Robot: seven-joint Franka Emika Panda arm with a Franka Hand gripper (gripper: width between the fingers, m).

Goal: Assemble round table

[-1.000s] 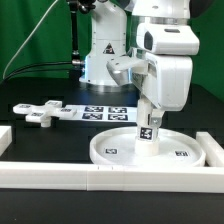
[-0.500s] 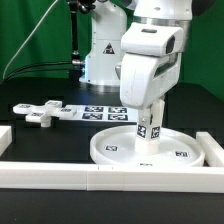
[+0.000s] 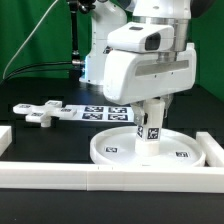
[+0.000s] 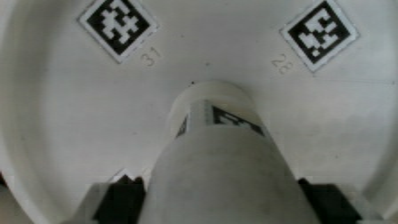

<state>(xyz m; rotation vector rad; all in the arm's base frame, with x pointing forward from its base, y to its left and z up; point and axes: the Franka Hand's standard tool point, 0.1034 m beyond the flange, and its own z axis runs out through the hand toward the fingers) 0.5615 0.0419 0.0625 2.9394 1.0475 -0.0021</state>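
Observation:
The large round rimmed disc (image 3: pixel 150 150) lies on the black table near the front bar. The short cylindrical leg (image 3: pixel 151 130) stands upright on the disc's middle, tags on its side. My gripper (image 3: pixel 152 112) comes down from above and is shut on the leg's upper part. In the wrist view the leg (image 4: pixel 221 150) runs down to the disc (image 4: pixel 71 110) between my dark fingers (image 4: pixel 121 196), with two tags on the disc beyond it. The cross-shaped piece (image 3: pixel 37 112) lies at the exterior view's left.
The marker board (image 3: pixel 100 112) lies behind the disc. Long white border bars (image 3: pixel 90 177) run along the front and at the exterior view's right (image 3: pixel 213 148). The robot base (image 3: pixel 100 60) stands at the back.
The wrist has turned about the upright leg: the hand's body has swung toward the exterior view's left and now fronts the camera. The leg stays on the disc.

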